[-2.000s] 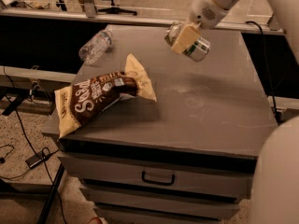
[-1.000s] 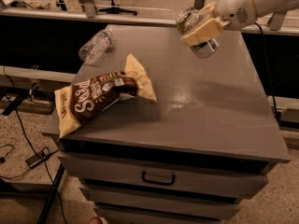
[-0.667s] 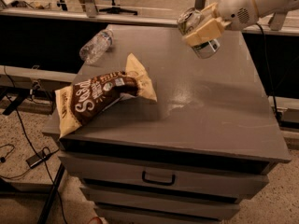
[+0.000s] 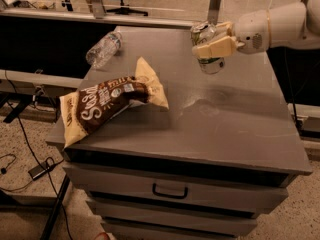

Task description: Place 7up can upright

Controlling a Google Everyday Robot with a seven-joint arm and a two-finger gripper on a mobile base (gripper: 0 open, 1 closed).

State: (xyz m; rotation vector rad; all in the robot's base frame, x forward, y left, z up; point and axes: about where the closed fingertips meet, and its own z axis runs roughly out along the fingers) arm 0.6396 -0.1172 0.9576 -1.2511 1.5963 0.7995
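— Grey bench (image 4: 235,129) with drawers below, dark behind it, cables on the floor at the left: that is what we have in front of us. What do we see changed?

— We see the arm (image 4: 280,26) more level than it was a moment ago. The gripper (image 4: 207,43) has moved a little, and the can (image 4: 212,65) with it. Two seconds back the arm reached in from above; now it comes in from the right edge.

— And the rest?

— We find the snack bag (image 4: 107,106) lying where it lay, on the left front part of the bench. The water bottle (image 4: 103,48) is on its side at the far left corner, unmoved.

— How do the jaws stand?

— We see them closed on the can, gripping it around its upper half; one cream-coloured jaw crosses its front. They are narrow, no wider than the can itself.

— Where is the can, then?

— We place it over the far right part of the bench, well apart from the bag and the bottle. Its crumpled top points up and a little to the left and its base points down, so it is nearly upright but tilted.

— Does the base touch the bench?

— No. The base is clear of the surface, and a pale smear of reflection shows on the grey top just in front of it.
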